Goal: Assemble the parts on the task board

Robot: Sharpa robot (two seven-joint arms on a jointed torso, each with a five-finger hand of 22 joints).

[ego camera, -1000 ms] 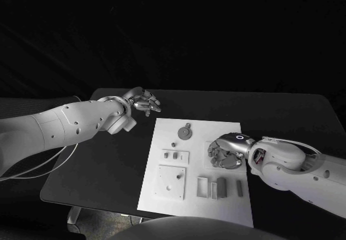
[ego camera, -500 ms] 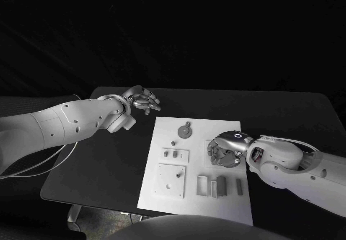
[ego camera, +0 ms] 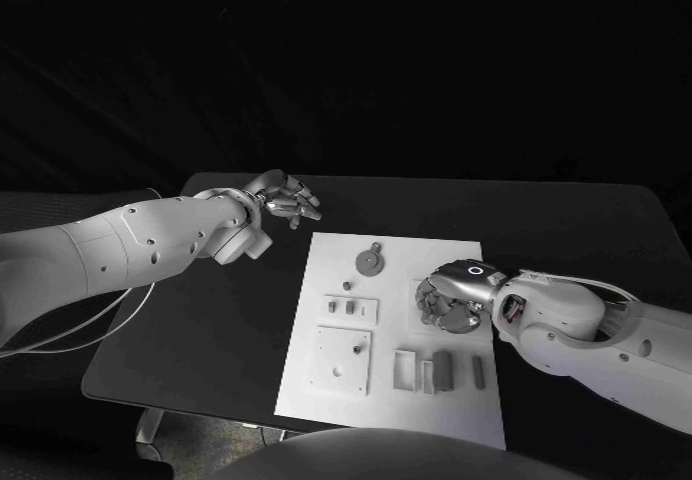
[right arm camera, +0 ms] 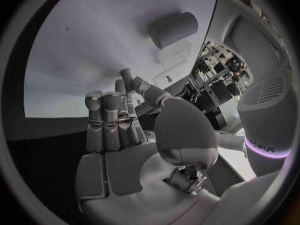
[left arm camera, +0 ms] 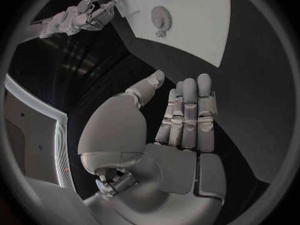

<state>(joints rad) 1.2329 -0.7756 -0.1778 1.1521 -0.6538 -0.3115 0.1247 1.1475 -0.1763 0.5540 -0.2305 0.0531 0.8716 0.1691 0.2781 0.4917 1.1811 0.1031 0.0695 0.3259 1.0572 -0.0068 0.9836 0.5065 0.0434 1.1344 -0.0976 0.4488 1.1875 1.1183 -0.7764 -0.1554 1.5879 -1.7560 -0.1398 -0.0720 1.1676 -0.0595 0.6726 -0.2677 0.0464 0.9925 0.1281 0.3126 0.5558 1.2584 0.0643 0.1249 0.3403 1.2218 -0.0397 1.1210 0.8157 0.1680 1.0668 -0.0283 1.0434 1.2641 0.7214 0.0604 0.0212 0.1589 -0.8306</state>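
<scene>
A black table (ego camera: 202,330) with round corners sits in the middle. Its top is flat and dark. Behind its far edge there is a black wall (ego camera: 433,90). Under the near left corner a pale table leg (ego camera: 147,432) stands on a grey, speckled floor (ego camera: 216,445).

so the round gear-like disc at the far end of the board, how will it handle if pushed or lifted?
The gear-like disc lies flat on the task board, so it will probably slide, not roll. It looks thin and low, likely hard to pinch from above. It seems rigid and small, probably light.
</scene>
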